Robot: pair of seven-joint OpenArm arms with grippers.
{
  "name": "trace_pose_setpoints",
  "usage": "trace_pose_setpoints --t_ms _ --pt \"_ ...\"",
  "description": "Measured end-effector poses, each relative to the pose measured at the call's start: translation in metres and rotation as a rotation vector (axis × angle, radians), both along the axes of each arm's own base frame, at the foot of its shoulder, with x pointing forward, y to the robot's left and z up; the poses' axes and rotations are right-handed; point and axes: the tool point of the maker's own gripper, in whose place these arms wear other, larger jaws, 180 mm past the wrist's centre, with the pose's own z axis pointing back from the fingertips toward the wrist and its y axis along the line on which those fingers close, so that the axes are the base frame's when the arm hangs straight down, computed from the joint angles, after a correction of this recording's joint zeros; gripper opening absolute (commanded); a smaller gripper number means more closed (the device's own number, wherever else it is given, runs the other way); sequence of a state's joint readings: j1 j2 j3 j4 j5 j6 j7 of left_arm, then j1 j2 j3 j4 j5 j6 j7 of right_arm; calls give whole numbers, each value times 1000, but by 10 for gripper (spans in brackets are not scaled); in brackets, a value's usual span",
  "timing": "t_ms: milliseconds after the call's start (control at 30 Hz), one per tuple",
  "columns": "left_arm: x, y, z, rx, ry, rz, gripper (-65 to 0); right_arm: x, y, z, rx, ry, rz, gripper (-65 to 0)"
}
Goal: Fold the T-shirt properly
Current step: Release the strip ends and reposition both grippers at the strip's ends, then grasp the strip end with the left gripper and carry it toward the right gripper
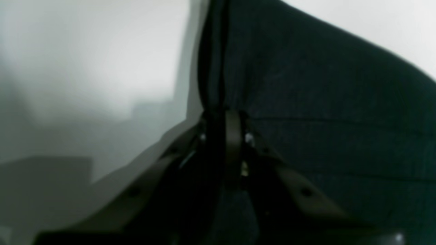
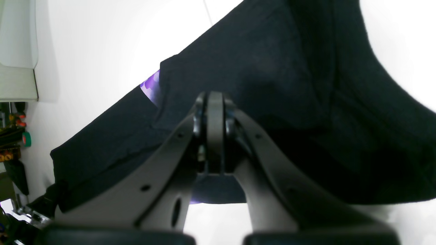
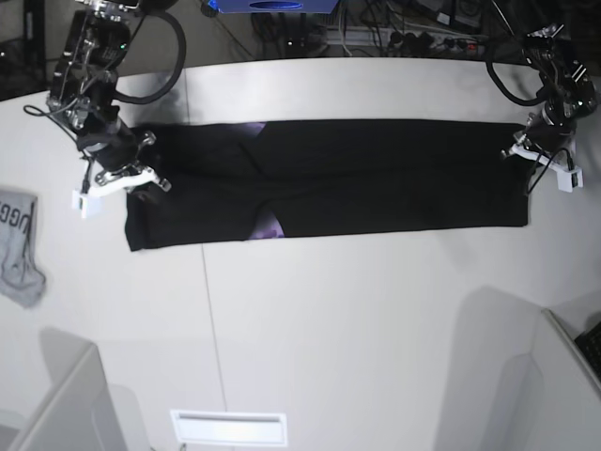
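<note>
White table (image 3: 329, 319), long black T-shirt (image 3: 376, 178), cables (image 3: 394, 38) behind

Left wrist view: dim, grey and soft throughout; the dark plastic tool (image 1: 224, 136) and the large plain black cloth T-shirt (image 1: 323, 102) blur together with little detail.
Right wrist view: brighter and sharper; the white worktop (image 2: 102, 44) is blown out to glare, and the nearest tool parts at the bottom edge are out of focus.
Base view: even overhead light, crisp; soft grey shadows fall on the worktop at lower right and lower left; straight edges bow near the borders.
</note>
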State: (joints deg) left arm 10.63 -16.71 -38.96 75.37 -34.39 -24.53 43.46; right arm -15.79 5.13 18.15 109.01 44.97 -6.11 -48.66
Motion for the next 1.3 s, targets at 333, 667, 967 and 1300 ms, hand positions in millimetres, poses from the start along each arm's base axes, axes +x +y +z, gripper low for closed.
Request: trace_pose_setpoints --t_ms 333,667,967,1300 --pt "5 11 8 50 -49 15 -650 -7 10 1 15 -29 72 -650" --pt "4 16 51 194 -135 -49 -650 -14 12 -2 37 -19 74 -650" --pt "1 -17 73 221 -189 -119 -650 -14 12 -2 38 -18 73 -650" --pt "8 -104 78 153 -230 -313 -650 -18 11 -16 56 19 62 -650"
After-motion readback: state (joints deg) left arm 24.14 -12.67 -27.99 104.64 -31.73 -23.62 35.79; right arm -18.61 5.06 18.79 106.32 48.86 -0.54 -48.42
